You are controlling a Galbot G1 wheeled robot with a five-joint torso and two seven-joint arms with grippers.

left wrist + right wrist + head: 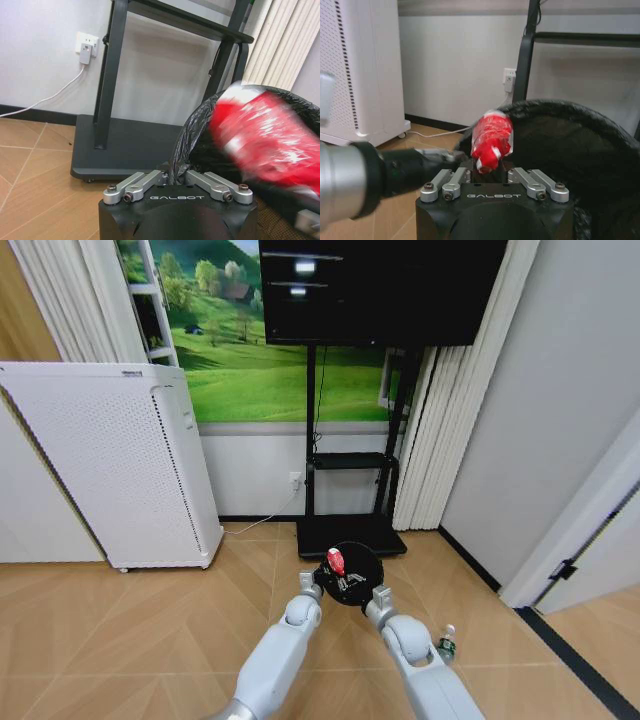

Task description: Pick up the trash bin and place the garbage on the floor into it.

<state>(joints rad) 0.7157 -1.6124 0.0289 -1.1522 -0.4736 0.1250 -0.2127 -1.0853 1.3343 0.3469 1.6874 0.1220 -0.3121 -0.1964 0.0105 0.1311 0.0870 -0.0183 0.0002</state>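
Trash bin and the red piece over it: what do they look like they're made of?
The trash bin looks like black mesh, probably metal or stiff plastic, lined with a glossy crinkled black bag, likely thin plastic film. The red-and-white wrapper, at the right end effector, looks like crumpled printed foil or film, judging by its creases and sheen. The left end effector grips the bin's rim.
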